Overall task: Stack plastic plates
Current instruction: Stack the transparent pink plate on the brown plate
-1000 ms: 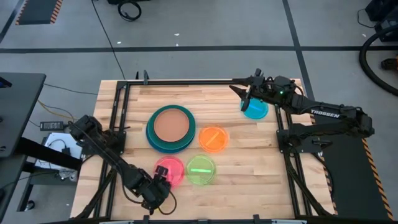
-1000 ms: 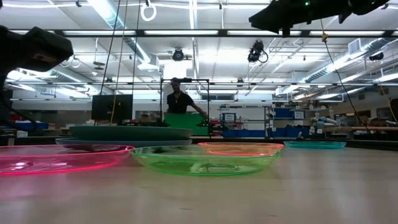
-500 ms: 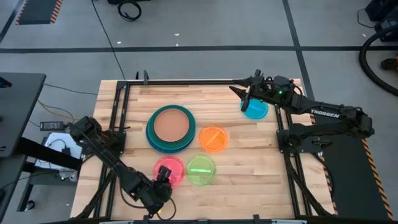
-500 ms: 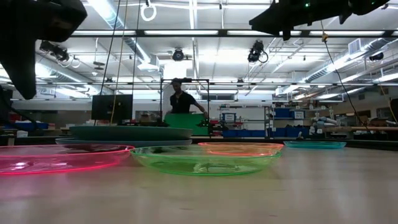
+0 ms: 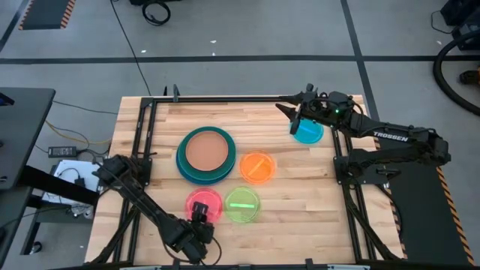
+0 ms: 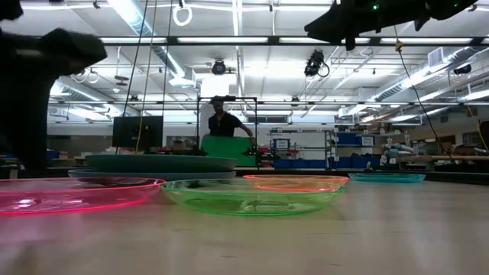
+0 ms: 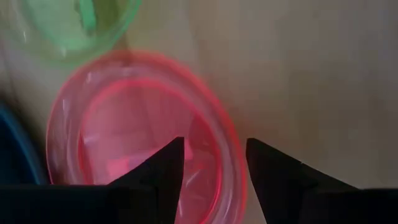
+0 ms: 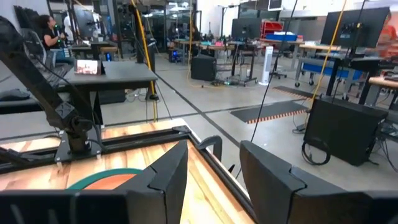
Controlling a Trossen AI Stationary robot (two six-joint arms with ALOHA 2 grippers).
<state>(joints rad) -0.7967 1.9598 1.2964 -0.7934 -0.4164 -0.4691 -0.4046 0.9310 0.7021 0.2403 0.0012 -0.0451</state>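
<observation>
The brown plate (image 5: pixel 208 150) tops a stack of large teal and blue plates (image 5: pixel 182 166) at the table's middle left. The orange plate (image 5: pixel 257 167), green plate (image 5: pixel 241 205), pink plate (image 5: pixel 204 204) and cyan plate (image 5: pixel 309 133) lie flat on the wood, apart from one another. My left gripper (image 5: pixel 199 216) is open low over the pink plate's near rim (image 7: pixel 227 155), one finger on either side of it. My right gripper (image 5: pixel 295 114) hangs open, high beside the cyan plate's far-left edge.
A black frame (image 5: pixel 225 98) runs along the table's far edge and both sides. In the left wrist view the green plate (image 7: pixel 74 25) lies just past the pink one. Bare wood (image 5: pixel 300 202) spreads to the right of the green plate. A person (image 6: pixel 221 122) stands far behind the table.
My left arm has shifted only slightly and its gripper has stayed low over the pink plate's near rim. The plates and the right arm have stayed put.
</observation>
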